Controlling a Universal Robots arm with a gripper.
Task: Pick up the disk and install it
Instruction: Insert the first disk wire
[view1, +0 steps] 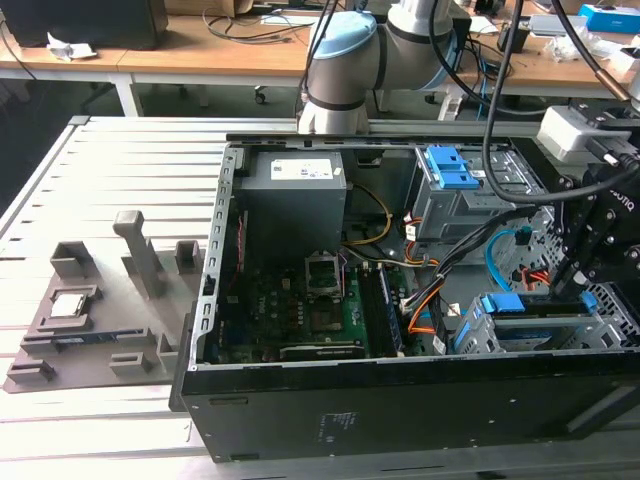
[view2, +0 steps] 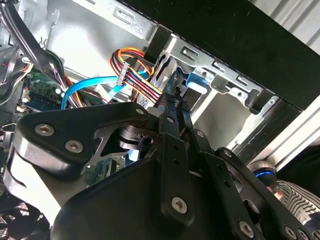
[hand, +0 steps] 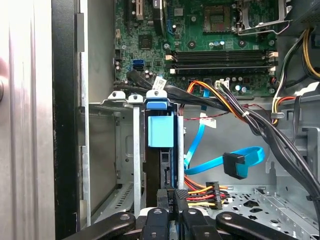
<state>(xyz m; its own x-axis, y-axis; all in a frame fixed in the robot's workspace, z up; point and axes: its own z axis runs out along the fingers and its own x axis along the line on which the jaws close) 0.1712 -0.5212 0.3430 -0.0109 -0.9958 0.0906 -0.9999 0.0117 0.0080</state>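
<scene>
With the gripper (hand: 172, 212) closed narrowly on the rear edge of the disk (hand: 161, 150), which stands partly inside the drive bay (hand: 112, 150) of the computer case (view1: 400, 410), slight misalignment could jam its blue bracket (hand: 161, 131) or snag nearby cables (hand: 220, 95).

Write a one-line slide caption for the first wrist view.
Gripper closed on the blue-bracketed disk, standing on edge in the metal drive bay.

Disk in its bay

The disk (hand: 160, 150), edged by its blue bracket, stood on edge inside the grey metal cage (hand: 115, 150) by the case's front wall.
</scene>
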